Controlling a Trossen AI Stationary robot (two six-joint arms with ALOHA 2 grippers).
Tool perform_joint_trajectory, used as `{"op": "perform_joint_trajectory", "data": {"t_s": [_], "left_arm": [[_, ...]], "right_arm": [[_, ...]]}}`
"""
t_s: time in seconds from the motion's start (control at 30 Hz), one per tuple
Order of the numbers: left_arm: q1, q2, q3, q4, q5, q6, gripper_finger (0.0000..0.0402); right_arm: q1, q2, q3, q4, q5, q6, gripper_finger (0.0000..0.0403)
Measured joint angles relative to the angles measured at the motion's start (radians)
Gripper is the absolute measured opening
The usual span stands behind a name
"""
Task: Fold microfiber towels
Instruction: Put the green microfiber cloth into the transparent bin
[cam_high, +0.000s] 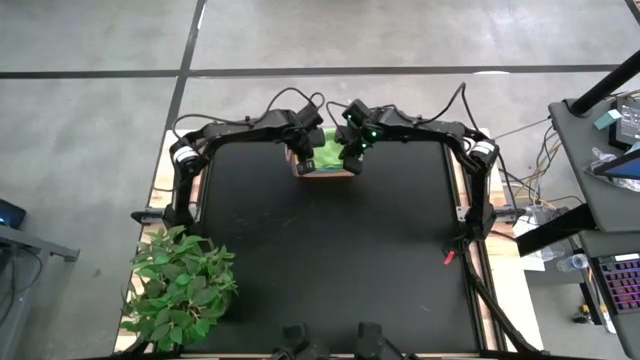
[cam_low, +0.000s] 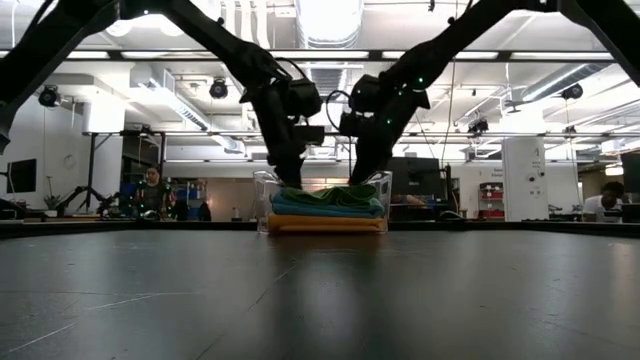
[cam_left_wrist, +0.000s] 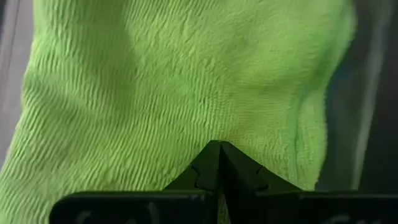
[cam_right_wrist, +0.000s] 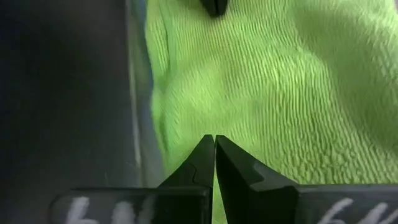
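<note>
Both my arms reach to the far edge of the black table (cam_high: 330, 260), where a clear bin (cam_low: 262, 205) sits holding a stack of towels. My left gripper (cam_high: 303, 152) hangs over the left side of the bin and my right gripper (cam_high: 352, 155) over its right side, the two close together above the same pile. The lime green towel (cam_left_wrist: 186, 81) lies on top of the stack; from my left wrist it fills nearly everything in front of me, ribbed and soft, with my two fingers (cam_left_wrist: 205, 171) pressed together into a single point right down against it. From my right wrist the picture is much the same: my fingers (cam_right_wrist: 231, 167) are closed tight, tip to tip, at the green cloth near the bin's clear wall, and the tip of my other gripper shows farther off across the towel. Whether either pair has cloth pinched between its tips I cannot tell. From table height, the teal towel (cam_low: 325, 208) lies under the green one and the yellow-orange towel (cam_low: 325, 224) sits at the bottom of the pile. A leafy plant (cam_high: 180, 290) stands at the near left corner of the table, well apart from the bin.
</note>
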Motion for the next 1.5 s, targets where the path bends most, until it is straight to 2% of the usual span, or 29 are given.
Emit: {"op": "perform_joint_trajectory", "data": {"t_s": [0.13, 0.27, 0.4, 0.63, 0.93, 1.07, 1.5], "left_arm": [[0.000, 0.000, -0.004, -0.019, -0.062, -0.007, 0.0000], [0.000, 0.000, -0.004, -0.021, -0.063, -0.016, 0.0000], [-0.001, 0.000, -0.004, -0.062, -0.067, -0.032, 0.0000], [-0.001, 0.000, -0.004, -0.074, -0.088, -0.033, 0.0000], [-0.008, -0.062, 0.000, -0.071, -0.087, -0.034, 0.0000], [-0.014, -0.064, -0.007, -0.069, -0.033, -0.032, 0.0000], [-0.017, -0.010, -0.029, -0.055, -0.017, -0.035, 0.0000]], "right_arm": [[0.000, 0.005, -0.001, 0.001, 0.013, -0.001, 0.0009], [0.000, 0.003, -0.001, 0.014, 0.020, 0.011, 0.0009], [-0.004, 0.004, -0.007, 0.014, 0.094, 0.012, 0.0009], [-0.041, 0.003, -0.007, 0.011, 0.131, 0.032, 0.0009], [-0.021, -0.003, 0.002, 0.035, 0.029, 0.063, 0.0009], [0.005, 0.008, -0.001, 0.075, -0.019, 0.068, 0.0009], [0.009, 0.094, -0.005, 0.082, -0.014, 0.074, 0.0009]]}}
